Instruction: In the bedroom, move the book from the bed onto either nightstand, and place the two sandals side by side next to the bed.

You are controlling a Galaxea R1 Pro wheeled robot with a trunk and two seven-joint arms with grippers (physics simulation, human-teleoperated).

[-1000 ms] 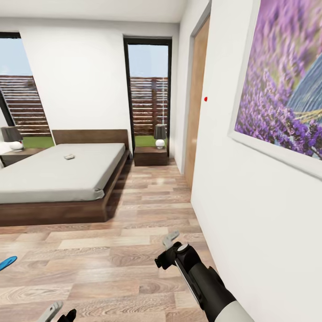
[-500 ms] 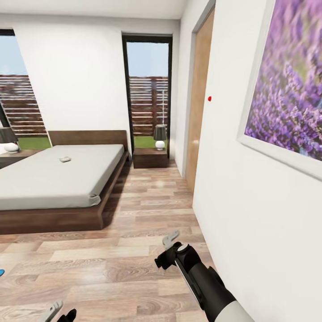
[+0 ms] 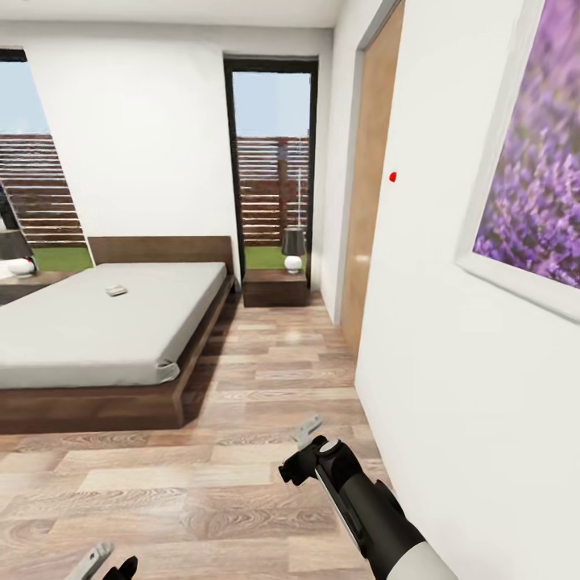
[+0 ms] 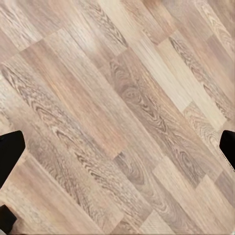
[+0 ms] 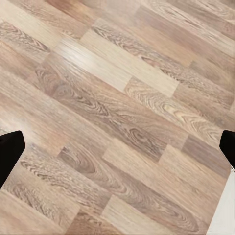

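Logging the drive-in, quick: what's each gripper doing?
Left gripper: open, holding nothing.
Right gripper: open, holding nothing.

One large low bed (image 3: 97,338) with a pale mattress and dark brown wooden frame carries one small thin book (image 3: 117,291). Two dark brown wooden nightstands flank it — one (image 3: 275,287) by the right window, one (image 3: 24,285) at the left edge — each bearing one dark-shaded lamp on a white base (image 3: 293,246) (image 3: 14,254). Two tall dark-framed windows (image 3: 270,161) (image 3: 32,161), one wooden door (image 3: 370,193) and one white-framed purple lavender picture (image 3: 536,185) — no more.
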